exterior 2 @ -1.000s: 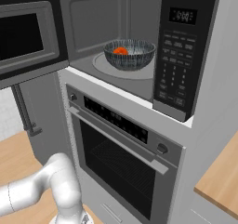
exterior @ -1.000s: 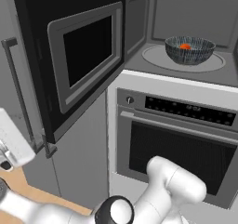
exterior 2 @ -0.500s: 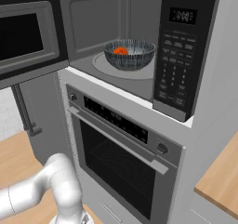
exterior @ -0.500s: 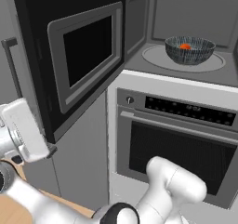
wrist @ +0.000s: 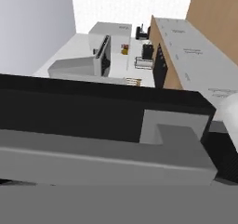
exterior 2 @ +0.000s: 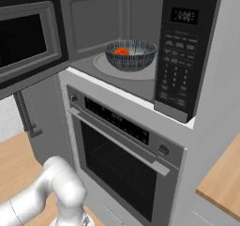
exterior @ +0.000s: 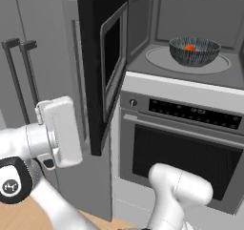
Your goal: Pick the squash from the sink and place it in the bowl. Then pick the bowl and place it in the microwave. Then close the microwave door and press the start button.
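The gripper sits wide open, gripping nothing, at about eight o'clock of the microwave door [exterior: 102,67], behind its outer face. The door stands half swung. Inside the microwave [exterior 2: 93,28], the bowl [exterior 2: 130,54] rests on the turntable with the squash [exterior 2: 121,51] in it. Risk: the hand slipping off the door's edge, leaving it ajar.

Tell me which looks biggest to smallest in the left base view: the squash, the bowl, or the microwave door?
1. microwave door, by far the biggest, though it stands nearer the camera
2. bowl
3. squash, a little orange spot inside the bowl
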